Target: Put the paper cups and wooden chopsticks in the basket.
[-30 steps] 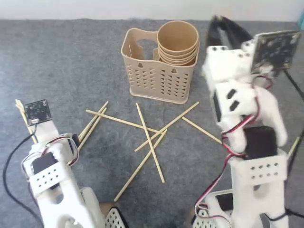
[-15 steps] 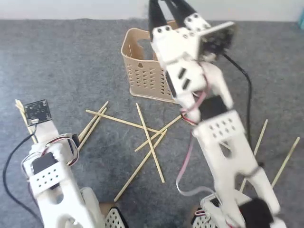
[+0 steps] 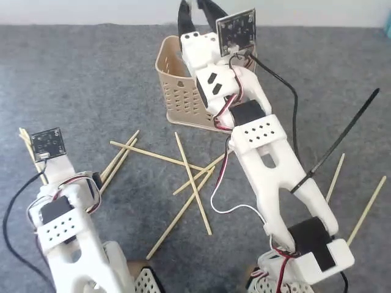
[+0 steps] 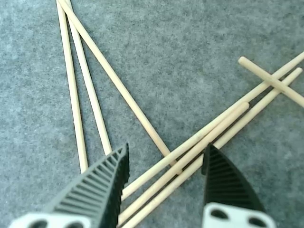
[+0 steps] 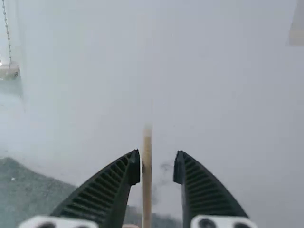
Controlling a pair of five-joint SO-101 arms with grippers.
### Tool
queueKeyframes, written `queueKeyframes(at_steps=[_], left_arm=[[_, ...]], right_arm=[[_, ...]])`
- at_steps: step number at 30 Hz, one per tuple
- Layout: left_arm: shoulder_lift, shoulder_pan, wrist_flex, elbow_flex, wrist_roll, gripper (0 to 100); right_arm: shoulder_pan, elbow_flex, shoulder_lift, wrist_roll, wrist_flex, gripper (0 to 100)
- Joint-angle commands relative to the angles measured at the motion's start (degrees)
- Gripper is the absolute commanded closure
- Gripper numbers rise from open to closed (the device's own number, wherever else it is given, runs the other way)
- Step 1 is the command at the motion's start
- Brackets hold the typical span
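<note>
Your right arm [image 3: 269, 165] swings left from just right of the basket, so that the right gripper [image 3: 194, 5] now hangs above the far rim of the basket [image 3: 177, 91], uncovering a chopstick [image 3: 335, 177] and a second chopstick [image 3: 367, 210] near the right edge.

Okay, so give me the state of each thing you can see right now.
Basket: upright.
Loose chopsticks: lying flat, some crossed.
Left end effector: open, above loose chopsticks.
Right end effector: open, raised near the basket, one chopstick upright between its fingers.
</note>
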Motion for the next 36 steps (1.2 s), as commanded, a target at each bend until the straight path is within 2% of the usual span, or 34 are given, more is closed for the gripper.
queueKeyframes(at_steps=[1,5,9,11,15,19,24,29,36], left_arm=[[-1.1,0.4,-2.0,-0.5,-0.4,77],[-1.1,0.4,-2.0,-0.4,-0.4,77],[-1.1,0.4,-2.1,-0.2,-0.4,77],[-1.6,0.4,-2.1,0.1,-0.4,77],[-1.6,0.4,-1.9,0.1,-0.4,77],[-1.6,0.4,-1.9,0.1,-0.4,77],[-1.6,0.4,-1.8,0.1,-0.4,77],[-1.6,0.3,-1.8,0.1,-0.4,77],[-1.6,0.1,-1.8,0.1,-0.4,77]], right_arm=[[-0.2,-3.6,-3.9,-0.5,5.5,83.6],[-0.2,-3.7,-12.1,-0.6,15.9,83.6],[-0.2,-3.7,-25.6,-1.1,36.4,83.6],[0.2,-3.7,-32.6,-4.9,45.6,83.6],[8.8,-3.6,-44.4,-16.3,57.3,83.6],[21.1,-3.5,-50.5,-18.9,66.7,83.7],[34.2,-3.5,-51.1,-18.8,81.4,83.7],[43.1,-3.4,-45.9,-18.8,92.7,83.7],[51.6,-3.3,-31.0,-18.8,98.0,83.8]])
